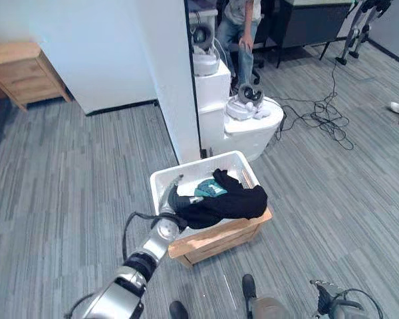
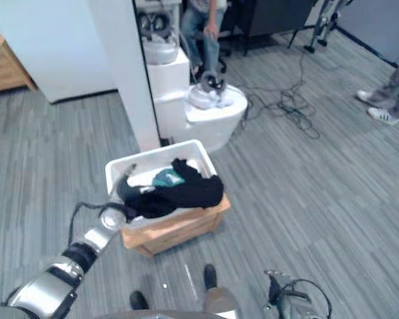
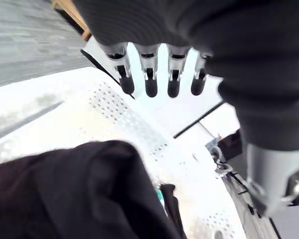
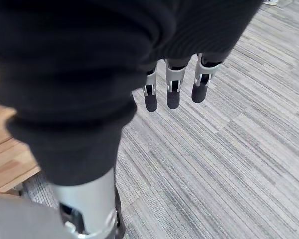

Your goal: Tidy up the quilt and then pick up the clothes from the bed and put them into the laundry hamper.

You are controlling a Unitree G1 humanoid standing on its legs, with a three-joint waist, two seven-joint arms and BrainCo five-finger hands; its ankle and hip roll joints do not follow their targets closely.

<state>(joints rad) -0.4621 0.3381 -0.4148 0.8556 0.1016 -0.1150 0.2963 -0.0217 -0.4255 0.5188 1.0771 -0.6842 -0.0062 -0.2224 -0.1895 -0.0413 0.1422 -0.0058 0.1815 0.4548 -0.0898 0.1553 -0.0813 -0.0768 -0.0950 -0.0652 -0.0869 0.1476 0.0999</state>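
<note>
Grey striped carpet floor (image 1: pixel 66 179). White partition wall (image 1: pixel 113 46) far centre. Wooden cabinet (image 1: pixel 20 70) far left. Dark desk (image 1: pixel 312 20) far right; black cables (image 1: pixel 319 119) on floor right.

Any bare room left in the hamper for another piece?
Bare white floor shows at the back of the laundry hamper, behind the teal item. The front is crowded: black clothes spill over the right rim, and the left hand sits at the left wall.
</note>
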